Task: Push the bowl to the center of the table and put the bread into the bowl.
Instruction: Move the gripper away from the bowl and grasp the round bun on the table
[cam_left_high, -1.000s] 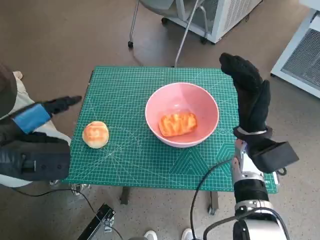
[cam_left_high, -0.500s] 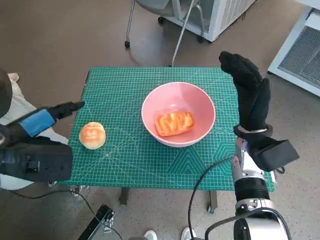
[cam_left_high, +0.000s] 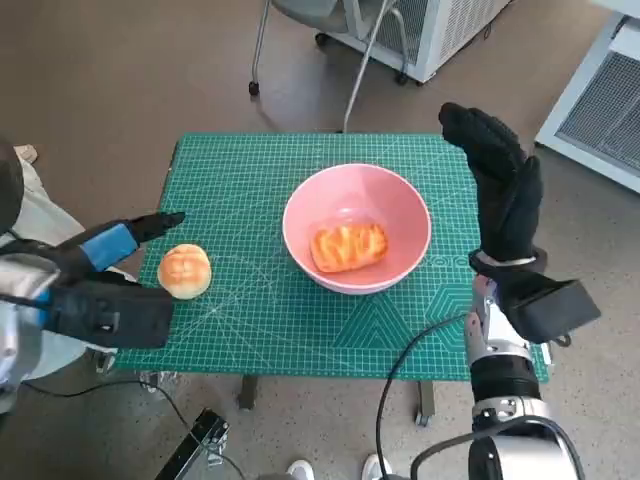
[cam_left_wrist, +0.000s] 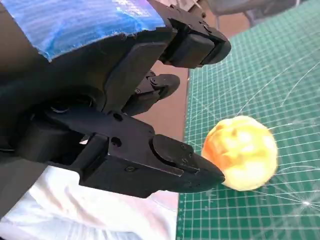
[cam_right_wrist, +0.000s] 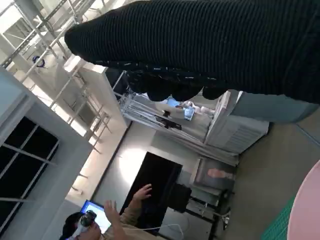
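Reaching beside the bun (cam_left_high: 186, 270), left hand (cam_left_high: 105, 275) fingers spread empty; right hand (cam_left_high: 503, 190) flat, fingertips hidden.

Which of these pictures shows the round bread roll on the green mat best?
The left wrist view: the bread roll shows close up. The head view shows it small beside the left hand. The right wrist view misses it.

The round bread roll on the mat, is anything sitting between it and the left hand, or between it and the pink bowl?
Nothing visible blocks either. The left hand is just beside the round bread roll, with bare green mat between the roll and the pink bowl. The bowl already holds another bread piece.
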